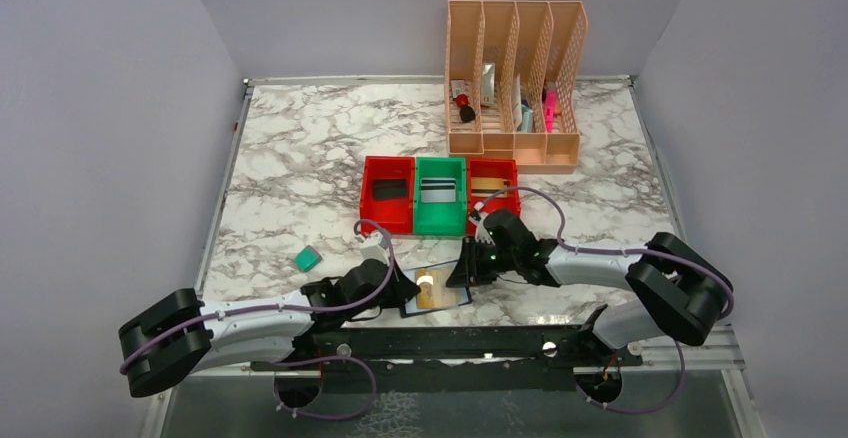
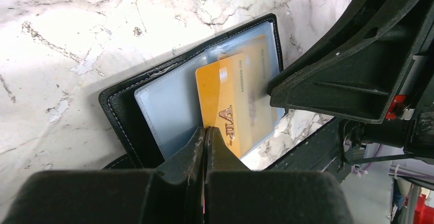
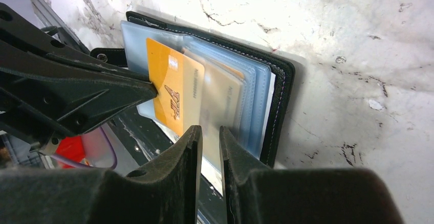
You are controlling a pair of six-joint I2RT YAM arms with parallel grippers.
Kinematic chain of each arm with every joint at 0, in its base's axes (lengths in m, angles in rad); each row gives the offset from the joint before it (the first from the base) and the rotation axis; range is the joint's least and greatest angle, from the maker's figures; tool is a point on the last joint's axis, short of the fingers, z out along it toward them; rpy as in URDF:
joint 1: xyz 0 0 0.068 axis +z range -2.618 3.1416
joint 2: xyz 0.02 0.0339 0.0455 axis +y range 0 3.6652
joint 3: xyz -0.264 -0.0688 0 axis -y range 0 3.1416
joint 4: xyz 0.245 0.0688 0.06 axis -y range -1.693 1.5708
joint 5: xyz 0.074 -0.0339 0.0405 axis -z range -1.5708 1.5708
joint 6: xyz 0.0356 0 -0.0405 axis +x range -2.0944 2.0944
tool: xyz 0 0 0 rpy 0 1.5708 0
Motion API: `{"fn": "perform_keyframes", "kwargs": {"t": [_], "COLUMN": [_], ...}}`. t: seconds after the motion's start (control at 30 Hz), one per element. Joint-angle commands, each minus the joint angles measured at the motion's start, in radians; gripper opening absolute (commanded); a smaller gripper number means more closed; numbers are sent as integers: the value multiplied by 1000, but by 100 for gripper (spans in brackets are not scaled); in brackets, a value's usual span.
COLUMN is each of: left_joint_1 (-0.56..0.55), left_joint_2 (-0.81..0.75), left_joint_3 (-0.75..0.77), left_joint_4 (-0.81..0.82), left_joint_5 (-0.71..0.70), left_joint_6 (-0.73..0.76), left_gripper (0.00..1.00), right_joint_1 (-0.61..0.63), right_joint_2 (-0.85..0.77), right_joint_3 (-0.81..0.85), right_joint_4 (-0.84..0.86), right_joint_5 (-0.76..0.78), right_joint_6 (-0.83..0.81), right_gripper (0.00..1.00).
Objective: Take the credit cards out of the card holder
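- The card holder (image 1: 452,280) (image 2: 125,116) (image 3: 280,88) lies open and flat on the marbled surface (image 1: 300,178), near its 6 o'clock edge and between the two arms
- Its black cover faces down; the blue-grey clear sleeves face up
- A gold card (image 1: 429,289) (image 2: 225,98) (image 3: 171,88) marked VIP sticks partway out of a sleeve, and more cards show as blurred shapes behind the plastic
- The left pincer (image 1: 410,284) (image 2: 205,134) reaches in from the holder's 9 o'clock side; its fingers are pressed together on the edge of the gold card, with no gap showing in the left wrist view
- In the right wrist view the same closed tip meets the card's edge at 9 o'clock of the VIP lettering
- The right pincer (image 1: 468,270) (image 3: 210,132) comes from 3 o'clock; its fingers stand a narrow slit apart over the holder's clear sleeves, with nothing caught between them
- In the left wrist view one right finger rests against the holder's sleeve side at 3 o'clock of the gold card
- At 12 o'clock of the holder sits a row of three bins touching side by side: a green bin (image 1: 441,220) flanked by two red bins (image 1: 387,218)
- A small teal block (image 1: 307,257) lies well apart at 9 o'clock of the holder
- A peach slotted rack (image 1: 515,148) stands upright at 1 o'clock of the bins, by the far edge, with small items in its slots
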Motion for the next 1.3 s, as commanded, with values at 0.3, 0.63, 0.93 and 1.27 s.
{"fn": "perform_keyframes", "kwargs": {"t": [0.3,0.63,0.93,1.27], "left_joint_1": [-4,-5,-5,-5], "left_joint_2": [33,-8,29,84], "left_joint_3": [2,-10,-18,-66], "left_joint_4": [62,50,132,258], "left_joint_5": [22,22,118,142], "left_joint_6": [15,10,41,-13], "left_gripper": [0,8,32,41], "right_joint_1": [25,37,37,37], "right_joint_2": [-80,86,131,155], "right_joint_3": [73,31,-23,-55], "right_joint_4": [-44,3,50,98], "right_joint_5": [-65,-20,10,-13], "right_joint_6": [-122,-41,17,41], "right_gripper": [31,33,29,26]}}
